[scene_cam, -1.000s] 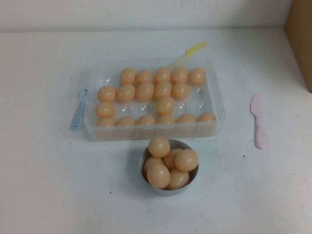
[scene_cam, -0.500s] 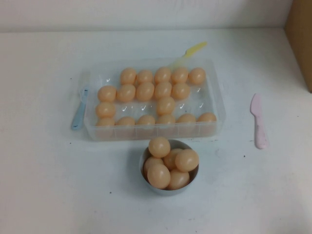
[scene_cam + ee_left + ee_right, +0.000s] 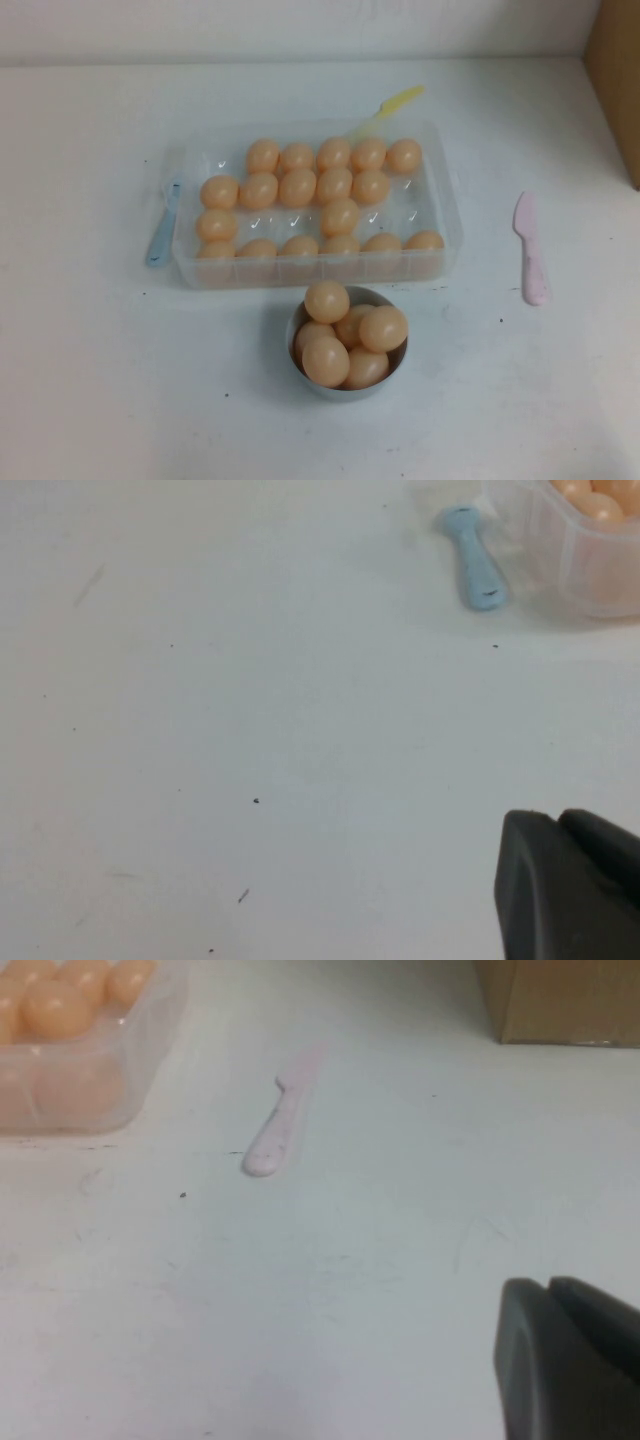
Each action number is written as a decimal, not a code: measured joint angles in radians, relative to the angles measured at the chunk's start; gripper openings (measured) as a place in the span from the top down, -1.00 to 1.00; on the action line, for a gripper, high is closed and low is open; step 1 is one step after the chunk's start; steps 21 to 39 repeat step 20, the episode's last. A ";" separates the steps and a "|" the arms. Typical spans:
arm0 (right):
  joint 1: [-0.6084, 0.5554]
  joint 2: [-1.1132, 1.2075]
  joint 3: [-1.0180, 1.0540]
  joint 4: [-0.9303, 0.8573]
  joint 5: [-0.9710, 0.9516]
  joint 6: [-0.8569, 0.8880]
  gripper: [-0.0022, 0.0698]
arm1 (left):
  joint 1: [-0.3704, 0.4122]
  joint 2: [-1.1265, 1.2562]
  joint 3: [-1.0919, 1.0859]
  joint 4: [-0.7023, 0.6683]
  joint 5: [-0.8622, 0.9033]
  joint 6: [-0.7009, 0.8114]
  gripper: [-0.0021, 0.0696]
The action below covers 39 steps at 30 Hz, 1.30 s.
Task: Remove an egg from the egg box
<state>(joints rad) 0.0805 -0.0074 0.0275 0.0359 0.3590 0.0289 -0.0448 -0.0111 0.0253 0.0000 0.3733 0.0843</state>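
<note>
The clear plastic egg box [image 3: 445, 190] lies at the middle of the white table and holds several peach-orange eggs; two eggs sit apart in its middle row. Neither arm shows in the high view. My left gripper [image 3: 558, 815] is shut and empty over bare table, well short of the box corner [image 3: 590, 570] and its eggs [image 3: 600, 505]. My right gripper [image 3: 548, 1282] is shut and empty over bare table, far from the box corner [image 3: 120, 1070] and its eggs [image 3: 60, 1005].
A small grey bowl [image 3: 345, 390] heaped with several eggs stands just in front of the box. A blue utensil [image 3: 163, 225] lies left of the box, a yellow one [image 3: 390, 105] behind it, a pink knife [image 3: 530, 248] to the right. A cardboard box [image 3: 620, 80] is far right.
</note>
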 joint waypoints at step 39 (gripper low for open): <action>-0.074 0.000 0.000 0.028 0.004 0.000 0.99 | 0.000 0.000 0.000 0.000 0.000 0.000 0.96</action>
